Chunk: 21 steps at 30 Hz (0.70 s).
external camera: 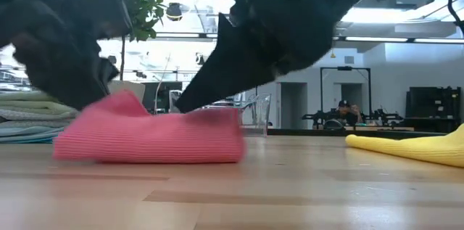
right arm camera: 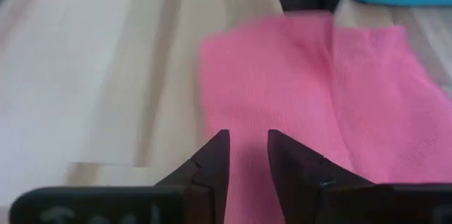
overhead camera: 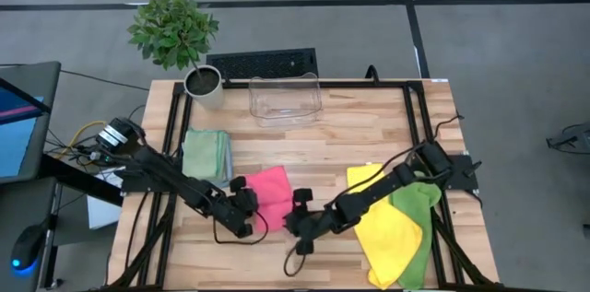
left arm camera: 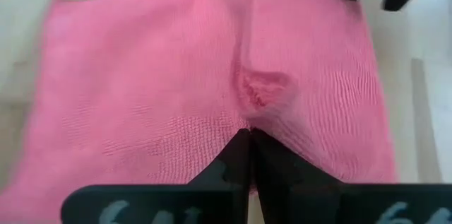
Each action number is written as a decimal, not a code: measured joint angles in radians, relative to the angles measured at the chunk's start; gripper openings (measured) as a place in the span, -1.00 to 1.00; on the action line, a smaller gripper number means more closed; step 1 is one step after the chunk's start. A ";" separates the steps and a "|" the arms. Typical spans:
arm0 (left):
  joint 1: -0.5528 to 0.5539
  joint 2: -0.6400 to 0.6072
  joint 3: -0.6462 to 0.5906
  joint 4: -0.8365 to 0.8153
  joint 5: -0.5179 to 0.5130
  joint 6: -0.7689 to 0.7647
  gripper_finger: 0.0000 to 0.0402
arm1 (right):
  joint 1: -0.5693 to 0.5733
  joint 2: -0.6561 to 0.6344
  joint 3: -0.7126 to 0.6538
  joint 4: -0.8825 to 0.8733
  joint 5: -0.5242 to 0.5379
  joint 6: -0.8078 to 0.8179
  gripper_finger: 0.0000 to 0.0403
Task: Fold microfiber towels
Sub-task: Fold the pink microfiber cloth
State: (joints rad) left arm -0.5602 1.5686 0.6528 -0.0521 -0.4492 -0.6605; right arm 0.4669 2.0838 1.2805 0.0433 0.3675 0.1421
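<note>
Our left gripper pinches a fold of the soft, light pink towel lying just ahead of it; opposite, our right gripper hovers slightly parted over its edge; we would grip corners.

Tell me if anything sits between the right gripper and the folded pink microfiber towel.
Nothing visible does. The right gripper, fingers slightly apart, sits at the edge of the folded pink microfiber towel, bare wood beside it. The left gripper pinches the towel's opposite side.

Folded towel lies mid-table between both grippers; stack left, bin behind.
</note>
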 joint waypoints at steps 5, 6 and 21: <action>-0.002 -0.122 0.051 -0.209 -0.023 -0.025 -0.98 | -0.016 0.000 0.002 0.026 0.000 -0.001 -0.40; -0.003 -0.143 0.056 -0.218 -0.031 -0.026 -0.98 | -0.018 0.000 0.001 0.027 -0.002 -0.007 -0.39; -0.002 -0.040 0.028 -0.152 -0.040 -0.087 -0.98 | -0.067 0.000 0.002 0.113 -0.002 -0.060 -0.39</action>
State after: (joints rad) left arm -0.5625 1.5290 0.6807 -0.2045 -0.4890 -0.7474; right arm 0.3996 2.0842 1.2827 0.1564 0.3656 0.0824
